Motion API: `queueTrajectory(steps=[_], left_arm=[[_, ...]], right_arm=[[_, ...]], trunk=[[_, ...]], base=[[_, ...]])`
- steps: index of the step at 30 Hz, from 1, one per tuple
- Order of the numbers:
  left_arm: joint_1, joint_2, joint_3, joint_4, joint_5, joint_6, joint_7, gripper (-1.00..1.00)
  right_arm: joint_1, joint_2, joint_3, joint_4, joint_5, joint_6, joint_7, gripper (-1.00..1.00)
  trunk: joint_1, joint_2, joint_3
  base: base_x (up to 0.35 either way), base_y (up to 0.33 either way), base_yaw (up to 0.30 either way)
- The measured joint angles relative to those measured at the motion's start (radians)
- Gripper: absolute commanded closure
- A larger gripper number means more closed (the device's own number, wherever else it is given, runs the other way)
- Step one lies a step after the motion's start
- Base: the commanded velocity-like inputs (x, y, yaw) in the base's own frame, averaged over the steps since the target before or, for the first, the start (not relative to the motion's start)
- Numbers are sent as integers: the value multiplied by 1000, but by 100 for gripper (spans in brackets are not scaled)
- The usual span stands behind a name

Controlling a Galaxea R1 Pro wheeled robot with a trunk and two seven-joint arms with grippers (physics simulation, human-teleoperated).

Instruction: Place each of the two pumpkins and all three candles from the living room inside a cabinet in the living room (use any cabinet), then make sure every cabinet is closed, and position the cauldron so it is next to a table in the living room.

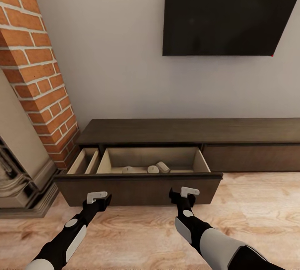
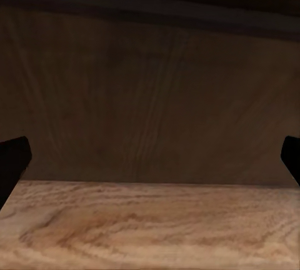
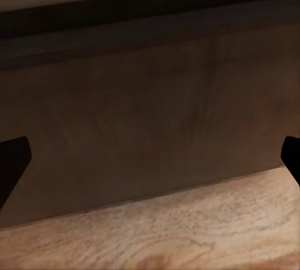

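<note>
Candles, three small pale cylinders [image 1: 146, 169], lie on the beige floor of the wide pull-out drawer of the long, low dark-brown wooden cabinet [image 1: 187, 131], just beyond and above both claws; one of them seems tipped on its side, though they are too small to be sure. The drawer stands pulled out, and its dark front panel [image 1: 137, 188] faces the robot. The left claw [image 1: 98, 197] and the right claw [image 1: 183, 194] are both held low against that panel, right in front of it, the left near its left part and the right near its right part; whether either one touches the wood cannot be told. In the left wrist view the left claw's dark fingertips [image 2: 12, 160] sit wide apart at the frame edges with only brown panel and pale plank floor [image 2: 150, 226] between them, and the right wrist view shows the right claw's fingertips [image 3: 12, 164] equally spread, gripping nothing. Judging by this, the step in hand is shutting the drawer with the candles stowed. The next move would call for an even forward push from both arms so the wide drawer slides straight and does not jam. No pumpkin or cauldron can be seen from this spot.
</note>
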Motion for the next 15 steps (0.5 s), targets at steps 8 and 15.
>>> queueTrajectory(steps=[8,15], left_arm=[[0,0,1,0,1,-1,1,-100],[0,1,3,1,2,-1,2,-100]], right_arm=[[0,0,1,0,1,0,2,-100],[0,0,2,2,1,0,2,-100]], trunk=[[31,-56,-25],[45,-79,-50]], base=[[0,0,0],[0,0,0]])
